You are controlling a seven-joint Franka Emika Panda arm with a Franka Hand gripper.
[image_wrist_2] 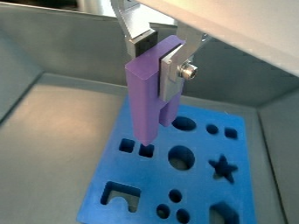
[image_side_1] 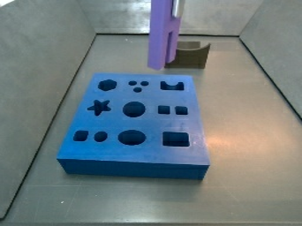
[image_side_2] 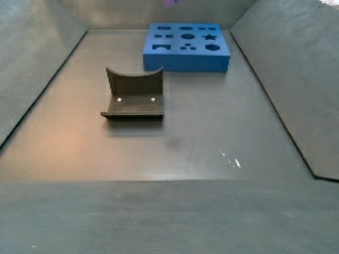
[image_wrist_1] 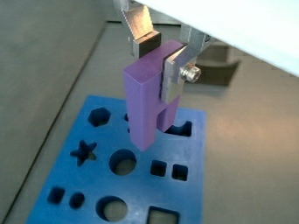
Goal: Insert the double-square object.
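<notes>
Currently the step in hand appears to be transport and alignment: the gripper (image_wrist_1: pixel 162 54) carries the double-square object (image_wrist_1: pixel 149 101) upright above the blue block (image_side_1: pixel 136 124), clear of its surface. In a side view the object (image_side_1: pixel 164 33) hangs over the block's far edge, at about 12 o'clock from the block's centre. The next move likely calls for centring the two prongs over the pair of small square holes (image_wrist_2: pixel 136 149), then a straight vertical descent. The fingers (image_wrist_1: pixel 176 72) are clamped on the object's upper part, spread only as wide as the piece. The olive U-shaped block (image_side_2: pixel 134 95) stands well apart.
</notes>
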